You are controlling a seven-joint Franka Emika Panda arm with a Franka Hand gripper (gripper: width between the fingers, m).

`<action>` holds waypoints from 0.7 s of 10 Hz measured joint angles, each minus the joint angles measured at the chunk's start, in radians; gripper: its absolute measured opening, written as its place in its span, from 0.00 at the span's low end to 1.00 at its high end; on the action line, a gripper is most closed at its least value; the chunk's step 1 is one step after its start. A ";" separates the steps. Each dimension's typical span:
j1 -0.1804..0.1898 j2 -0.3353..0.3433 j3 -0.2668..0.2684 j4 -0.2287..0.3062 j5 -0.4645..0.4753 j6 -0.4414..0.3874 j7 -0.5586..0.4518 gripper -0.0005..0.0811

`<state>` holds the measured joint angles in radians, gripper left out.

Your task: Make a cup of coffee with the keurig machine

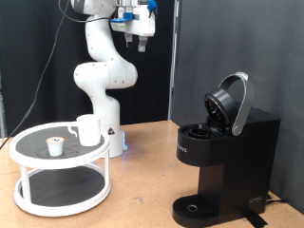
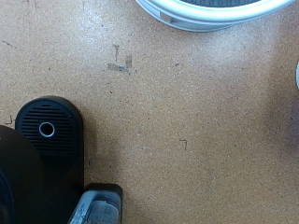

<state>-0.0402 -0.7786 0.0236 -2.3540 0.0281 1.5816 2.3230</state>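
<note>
The white cup (image 1: pixel 88 129) stands upright on the top tier of a round white stand (image 1: pixel 28 157) at the exterior view's left. The black keurig machine (image 1: pixel 226 161) stands at the right with its domed lid (image 1: pixel 231 103) hinged open. My gripper (image 1: pixel 140 40) hangs high above the table near the exterior view's top, far from both and holding nothing that I can see. In the wrist view the machine's round drip base (image 2: pixel 47 129) shows from above, with something grey and see-through beside it. My fingers do not show there.
A tiny white pod with a light top (image 1: pixel 56 144) sits on the stand's top tier beside the cup. The stand's rim (image 2: pixel 210 14) also shows in the wrist view. A bare wooden table (image 1: pixel 142 195) lies between stand and machine. The arm's base (image 1: pixel 112 142) is behind the stand.
</note>
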 joint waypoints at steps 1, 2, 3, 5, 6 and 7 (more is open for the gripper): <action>0.000 0.000 -0.004 0.000 0.000 -0.005 -0.013 0.91; -0.001 0.000 -0.020 0.000 0.000 -0.010 -0.038 0.91; -0.006 0.000 -0.050 0.000 0.000 -0.011 -0.068 0.91; -0.028 -0.001 -0.116 0.000 -0.015 -0.011 -0.113 0.91; -0.046 -0.003 -0.141 0.000 -0.032 -0.008 -0.124 0.91; -0.062 -0.004 -0.165 0.002 -0.055 -0.008 -0.150 0.91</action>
<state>-0.1017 -0.7826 -0.1417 -2.3523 -0.0265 1.5734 2.1734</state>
